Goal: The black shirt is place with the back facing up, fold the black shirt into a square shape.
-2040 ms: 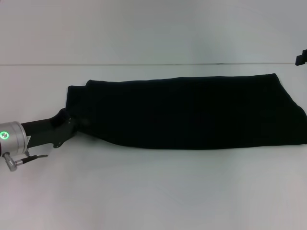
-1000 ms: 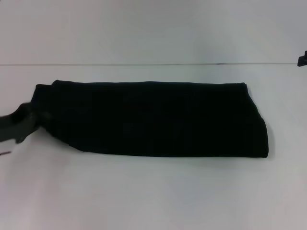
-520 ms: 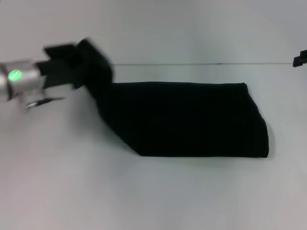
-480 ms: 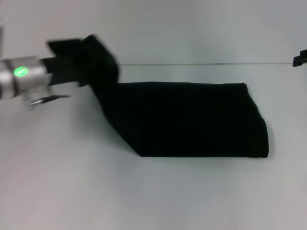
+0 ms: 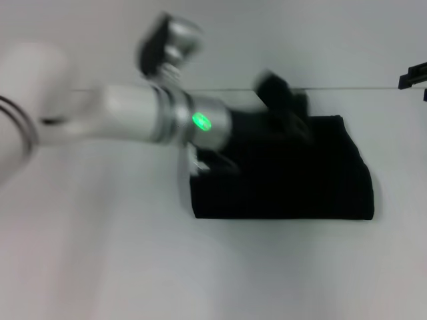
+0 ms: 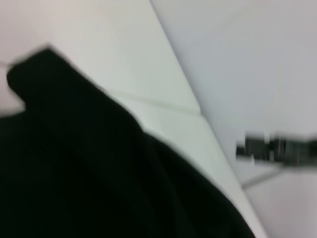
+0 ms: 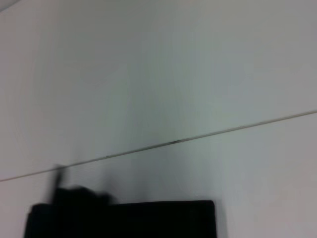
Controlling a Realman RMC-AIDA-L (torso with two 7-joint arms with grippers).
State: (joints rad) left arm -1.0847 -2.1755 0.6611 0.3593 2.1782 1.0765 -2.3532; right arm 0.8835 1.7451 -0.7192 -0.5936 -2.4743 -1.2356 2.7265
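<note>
The black shirt (image 5: 320,187) lies on the white table as a folded dark block right of centre. My left arm reaches across it from the left, blurred by motion. My left gripper (image 5: 283,100) hovers over the shirt's far edge, shut on the lifted left end of the cloth, which drapes back over the rest. Black fabric (image 6: 74,173) fills much of the left wrist view. The shirt's far edge (image 7: 124,218) shows low in the right wrist view. My right gripper (image 5: 413,75) stays at the far right edge, away from the cloth.
The white table (image 5: 100,267) stretches bare to the left and in front of the shirt. A thin seam line (image 5: 347,88) runs across the back where two table tops meet.
My left arm has swung from the far left up and over to the right, carrying the shirt's left end with it. The cloth's spread on the table has shortened. The right arm has moved slightly.
</note>
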